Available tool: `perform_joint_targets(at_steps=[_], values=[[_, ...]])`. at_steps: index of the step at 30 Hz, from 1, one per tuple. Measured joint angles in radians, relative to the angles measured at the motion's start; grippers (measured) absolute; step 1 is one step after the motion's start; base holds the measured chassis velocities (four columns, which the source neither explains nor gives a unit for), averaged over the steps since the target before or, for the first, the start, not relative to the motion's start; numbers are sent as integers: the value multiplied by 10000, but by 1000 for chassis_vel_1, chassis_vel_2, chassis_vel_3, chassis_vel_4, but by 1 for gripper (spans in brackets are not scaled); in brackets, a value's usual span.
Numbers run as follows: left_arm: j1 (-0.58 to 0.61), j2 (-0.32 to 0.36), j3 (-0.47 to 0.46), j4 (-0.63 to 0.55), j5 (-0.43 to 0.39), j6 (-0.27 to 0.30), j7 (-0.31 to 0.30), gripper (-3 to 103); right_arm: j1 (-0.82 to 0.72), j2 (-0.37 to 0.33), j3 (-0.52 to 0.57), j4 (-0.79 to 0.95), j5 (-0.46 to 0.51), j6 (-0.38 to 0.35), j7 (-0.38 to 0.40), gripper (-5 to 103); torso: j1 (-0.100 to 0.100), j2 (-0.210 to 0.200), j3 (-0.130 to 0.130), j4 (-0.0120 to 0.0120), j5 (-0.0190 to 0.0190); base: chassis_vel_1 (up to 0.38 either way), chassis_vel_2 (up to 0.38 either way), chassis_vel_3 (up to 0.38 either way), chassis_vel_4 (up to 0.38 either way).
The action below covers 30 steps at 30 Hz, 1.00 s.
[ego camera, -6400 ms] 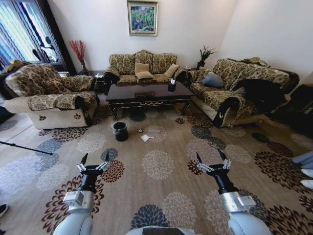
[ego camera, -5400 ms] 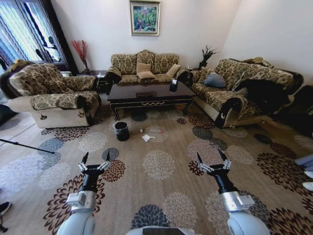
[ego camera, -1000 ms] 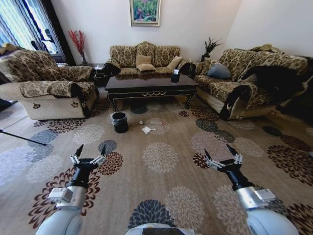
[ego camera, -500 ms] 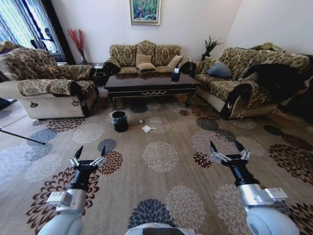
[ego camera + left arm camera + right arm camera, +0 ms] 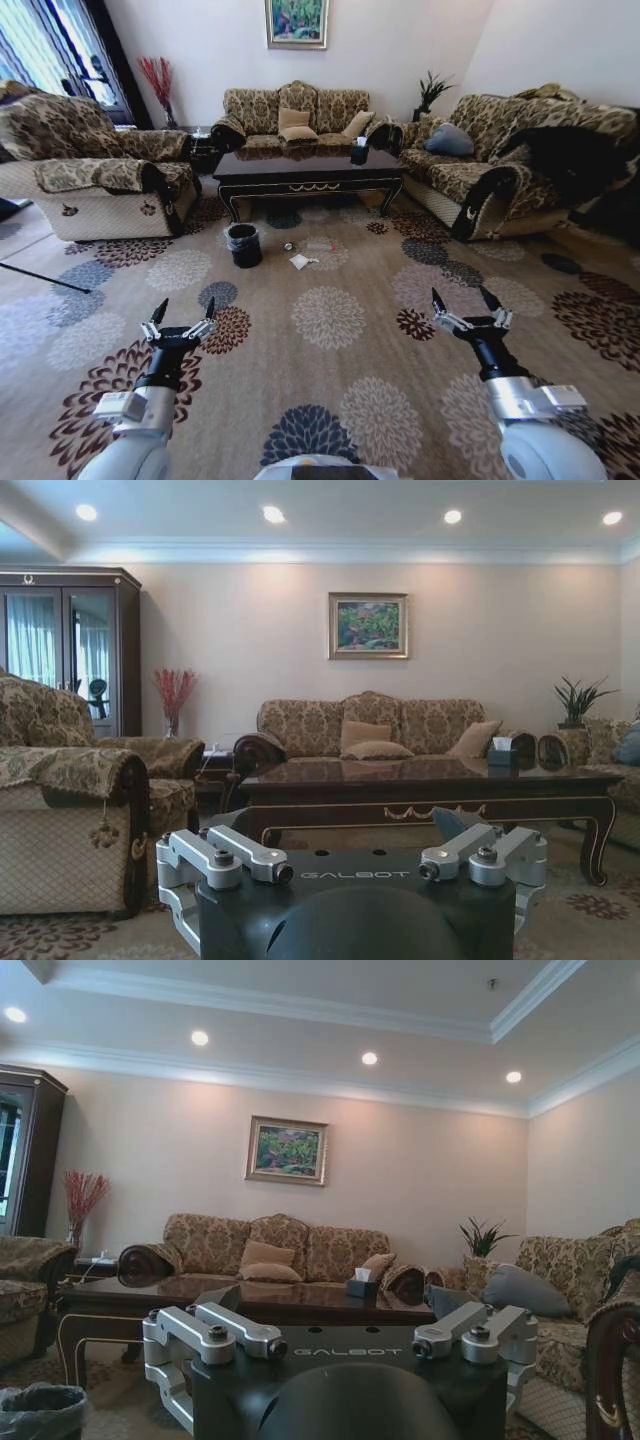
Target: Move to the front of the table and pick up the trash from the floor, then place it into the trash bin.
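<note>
The left gripper (image 5: 182, 313), a black two-fingered claw with silver knuckles, hovered well above the flowered carpet with its fingers spread apart and nothing between them. The right gripper (image 5: 469, 304), of the same build, hung at about the same height on the other side, its fingers likewise splayed and empty. Both pointed forward across a bare stretch of the beige floral carpet (image 5: 330, 320).

Well ahead of them, the crumpled white paper sheet (image 5: 298, 262) lay on the carpet, with the clear plastic bottle with a red cap (image 5: 320, 246) just beyond it and the tiny round dark piece (image 5: 288, 247) near both. The small round black trash bin lined with a crinkled clear bag (image 5: 243, 245) stood to the left of this litter. Behind all of it stood the long low coffee table of glossy dark wood (image 5: 300, 170), with a small dark tissue box (image 5: 358, 155) on its right end, and patterned sofas around it.
</note>
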Motion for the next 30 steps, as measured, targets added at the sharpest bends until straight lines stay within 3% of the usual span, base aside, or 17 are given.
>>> perform_joint_targets(at_steps=[30], values=[[-186, -87, 78, 237, 69, 47, 53, 100, 266, -33, -215, -515, -83, 400, -433, 100, -445, -1203, -759, 0, 0, 0, 0, 0, 0]])
